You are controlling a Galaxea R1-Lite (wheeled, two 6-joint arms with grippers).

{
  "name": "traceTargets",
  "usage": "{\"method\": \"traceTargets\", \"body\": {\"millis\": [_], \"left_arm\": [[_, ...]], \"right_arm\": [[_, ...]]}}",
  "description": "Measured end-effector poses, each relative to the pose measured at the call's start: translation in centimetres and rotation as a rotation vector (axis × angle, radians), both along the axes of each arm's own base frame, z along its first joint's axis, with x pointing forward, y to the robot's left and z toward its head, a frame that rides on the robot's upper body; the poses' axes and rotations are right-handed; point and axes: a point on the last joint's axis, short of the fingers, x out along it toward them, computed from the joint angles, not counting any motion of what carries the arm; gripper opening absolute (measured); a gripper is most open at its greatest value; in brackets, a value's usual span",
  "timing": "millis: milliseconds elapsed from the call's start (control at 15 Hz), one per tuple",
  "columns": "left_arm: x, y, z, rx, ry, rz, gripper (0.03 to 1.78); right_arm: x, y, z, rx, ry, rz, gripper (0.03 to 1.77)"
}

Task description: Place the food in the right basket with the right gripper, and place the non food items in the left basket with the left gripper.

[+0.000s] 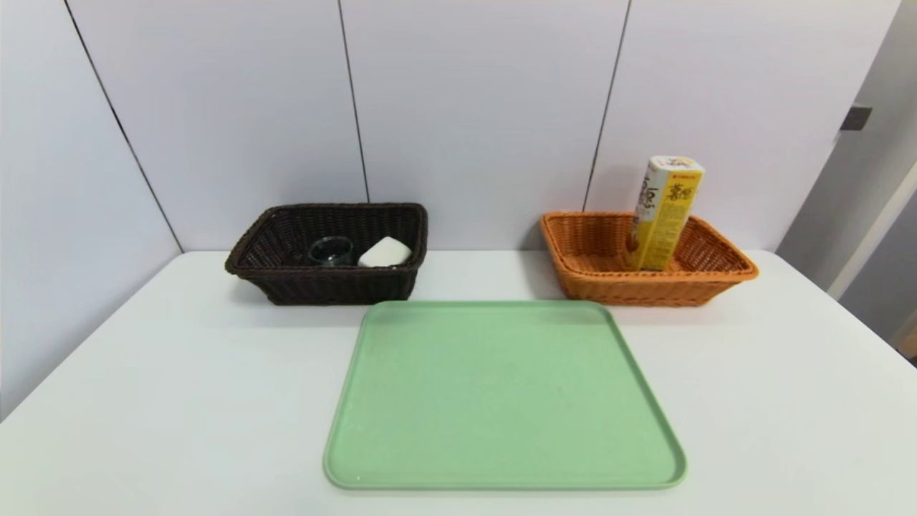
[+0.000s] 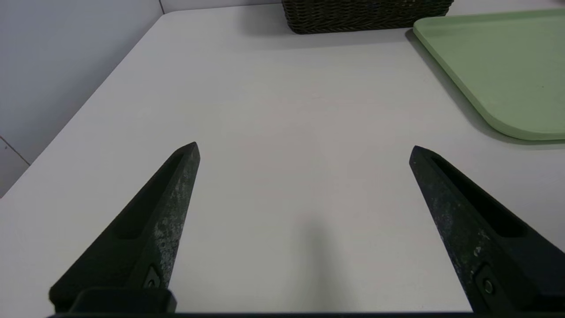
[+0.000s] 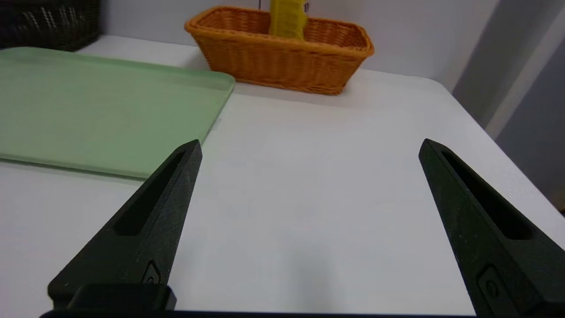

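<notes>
Food, here a tall yellow snack box (image 1: 664,213) with a white top, stands upright and leaning slightly inside the orange wicker basket (image 1: 706,276) at the table's far right. Across the table at the far left, the dark brown basket (image 1: 286,283) holds a small clear glass cup (image 1: 331,251) and a white sponge-like block (image 1: 385,252), which sit just beside each other. No marker is visible (it may lie hidden below the rim, though that cannot be told). Between and in front of the baskets lies a green tray (image 1: 501,401), with nothing on it, its near edge close to the table's (image 1: 179,401) front edge.

Neither arm shows in the head view. The left gripper (image 2: 304,150) hangs over bare table near the left front, fingers spread wide and holding nothing; the right gripper (image 3: 309,145) does the same near the right front, jaws fully apart and empty.

Judging from how things lie, the sorting looks finished. The remaining risk is the box: tall, narrow and resting against the basket wall, it could tip over the rim if the basket or table were knocked. A gripper swung low across the table could also catch the tray's raised rim and shove it into a basket.
</notes>
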Motion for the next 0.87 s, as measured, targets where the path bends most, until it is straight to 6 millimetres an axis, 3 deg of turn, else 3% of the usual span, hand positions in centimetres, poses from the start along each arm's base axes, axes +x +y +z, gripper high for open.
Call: {"method": "traceTargets", "body": {"millis": [200, 867], "left_arm": [[0.00, 0.00, -0.02, -0.010, -0.001, 0.000, 1.69], [-0.02, 0.00, -0.03, -0.044, -0.003, -0.001, 1.69]], "right_arm": [[0.11, -0.07, -1.21, 0.050, 0.106, -0.030, 1.70], [0.13, -0.09, -1.11, 0.063, 0.092, -0.036, 1.70]]}}
